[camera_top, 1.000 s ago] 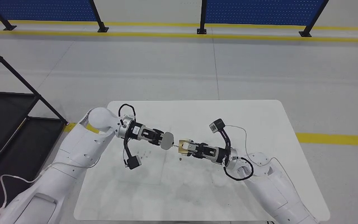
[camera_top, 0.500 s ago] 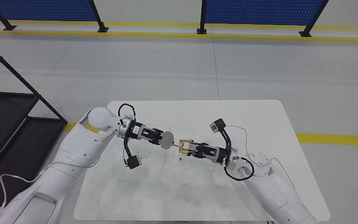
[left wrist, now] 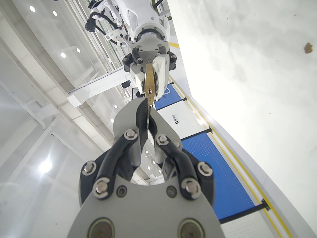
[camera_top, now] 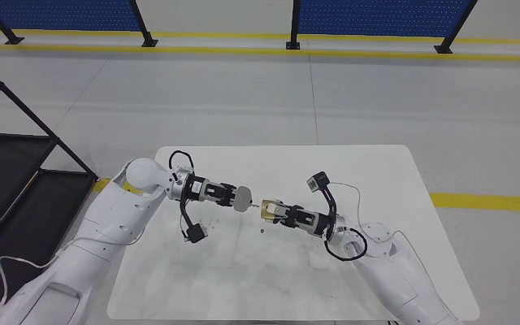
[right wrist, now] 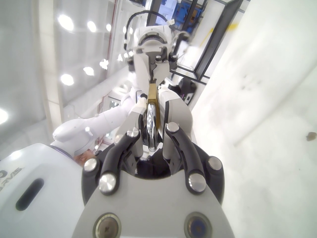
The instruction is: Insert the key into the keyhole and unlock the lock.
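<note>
Over the middle of the white table (camera_top: 366, 175) my two grippers meet tip to tip. My left gripper (camera_top: 242, 198) (left wrist: 148, 115) is shut on a thin key (left wrist: 148, 108), blade pointing at the other arm. My right gripper (camera_top: 274, 213) (right wrist: 150, 106) is shut on a brass padlock (camera_top: 267, 210) (left wrist: 149, 80) (right wrist: 151, 94), held above the table with its keyhole end facing the key. The key's tip is just short of the keyhole. The padlock's shackle shows between the right fingers.
A small brown speck (camera_top: 262, 230) (left wrist: 307, 47) lies on the table just below the grippers. A black metal rack (camera_top: 32, 175) stands off the table's left side. Blue barriers (camera_top: 374, 16) line the floor behind.
Both grippers have shifted slightly toward the table's far side, the left one a little more. Key and padlock stay lined up tip to keyhole.
</note>
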